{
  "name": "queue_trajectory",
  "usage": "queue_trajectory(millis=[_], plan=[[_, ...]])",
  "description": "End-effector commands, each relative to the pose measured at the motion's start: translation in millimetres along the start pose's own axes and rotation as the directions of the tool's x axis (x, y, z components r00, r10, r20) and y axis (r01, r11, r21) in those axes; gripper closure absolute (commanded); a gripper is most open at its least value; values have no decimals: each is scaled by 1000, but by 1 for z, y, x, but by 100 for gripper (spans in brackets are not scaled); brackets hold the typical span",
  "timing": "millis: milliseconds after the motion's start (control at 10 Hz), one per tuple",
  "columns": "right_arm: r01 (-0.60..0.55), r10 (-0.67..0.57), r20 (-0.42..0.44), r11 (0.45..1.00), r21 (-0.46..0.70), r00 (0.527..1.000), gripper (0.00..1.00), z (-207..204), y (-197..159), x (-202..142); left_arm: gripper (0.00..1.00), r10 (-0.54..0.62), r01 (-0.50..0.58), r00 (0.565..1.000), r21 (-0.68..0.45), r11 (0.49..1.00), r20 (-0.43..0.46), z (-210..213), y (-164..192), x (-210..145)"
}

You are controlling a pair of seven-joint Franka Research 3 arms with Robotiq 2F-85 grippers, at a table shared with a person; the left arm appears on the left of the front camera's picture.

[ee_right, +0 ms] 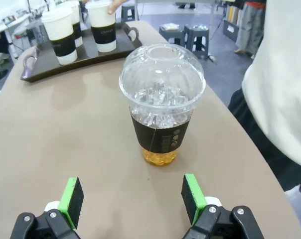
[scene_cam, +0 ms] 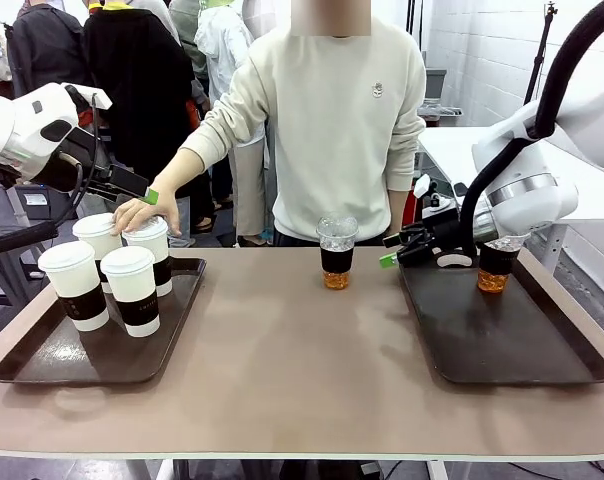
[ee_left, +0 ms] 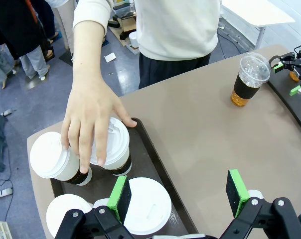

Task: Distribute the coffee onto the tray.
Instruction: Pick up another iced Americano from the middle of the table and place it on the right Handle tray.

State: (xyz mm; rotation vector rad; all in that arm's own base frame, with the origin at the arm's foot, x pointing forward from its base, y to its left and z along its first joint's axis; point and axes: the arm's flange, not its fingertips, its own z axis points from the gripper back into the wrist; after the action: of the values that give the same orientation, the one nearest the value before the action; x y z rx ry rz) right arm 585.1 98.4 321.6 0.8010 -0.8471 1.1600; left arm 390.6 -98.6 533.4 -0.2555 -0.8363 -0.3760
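One dome-lidded cup (ee_right: 162, 104) just ahead of the right tool (ee_right: 132, 191)

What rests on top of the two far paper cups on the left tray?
The person's hand lies across the lids of both far paper cups, touching each. The lid parts beneath the hand are covered and cannot be seen.

From my station, both arms are glossy white shells. The left arm (scene_cam: 27, 125) has a black wrist block. The right arm (scene_cam: 527, 185) has a silver ring and a thick black cable (scene_cam: 565, 70). My left gripper (ee_left: 178, 194) and right gripper (ee_right: 133, 195) are black, with green pads and round pivot screws. The person wears a cream sweatshirt (scene_cam: 332, 130) with a small chest emblem (scene_cam: 377, 91).
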Motion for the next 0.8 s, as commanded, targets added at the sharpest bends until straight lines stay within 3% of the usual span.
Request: queue_trajectory(millis=[0, 300, 700], plan=[[20, -19, -43, 1000, 11, 999, 0, -8, -10, 9, 0, 11, -11, 1000, -2, 1000, -3, 0, 1, 0], [8, -7, -50, 1000, 21, 999, 0, -21, -17, 18, 0, 11, -11, 1000, -2, 1000, -3, 0, 1, 0], [15, -10, -120, 999, 36, 993, 0, -39, -31, 24, 0, 11, -11, 1000, -2, 1000, -3, 0, 1, 0]])
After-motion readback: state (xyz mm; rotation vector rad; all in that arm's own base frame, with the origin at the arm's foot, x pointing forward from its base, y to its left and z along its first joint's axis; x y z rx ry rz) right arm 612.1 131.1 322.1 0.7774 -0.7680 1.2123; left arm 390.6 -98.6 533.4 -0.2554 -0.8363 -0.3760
